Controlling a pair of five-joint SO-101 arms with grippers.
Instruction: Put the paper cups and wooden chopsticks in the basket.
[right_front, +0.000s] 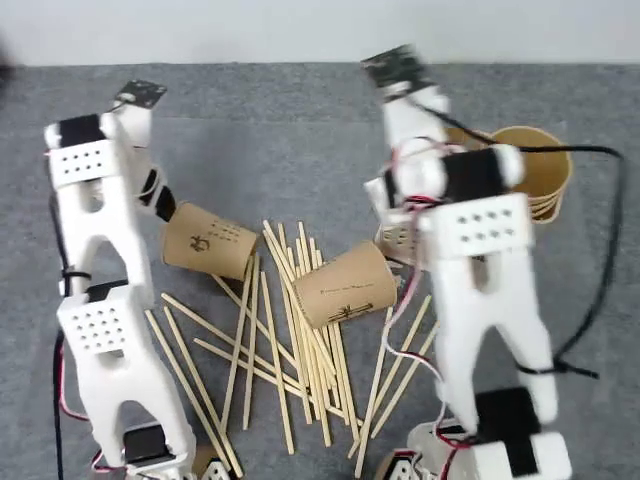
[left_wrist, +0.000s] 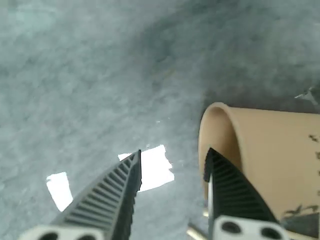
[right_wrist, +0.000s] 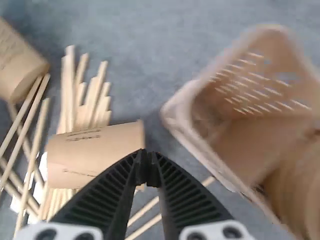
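There are two loose paper cups, the left cup (right_front: 207, 241) and the middle cup (right_front: 347, 285), plus one nested stack of cups (right_front: 535, 170) whose number cannot be told from its rims. The wooden chopsticks (right_front: 305, 340) overlap too much for an exact count, though well over a dozen lie in one scattered pile. There is one basket (right_wrist: 240, 100), and there are two arms, the left arm (right_front: 105, 330) and the right arm (right_front: 480, 225).

Tan cups (right_front: 345, 285), pale chopsticks (right_front: 290, 340), grey cloth (right_front: 280, 130)
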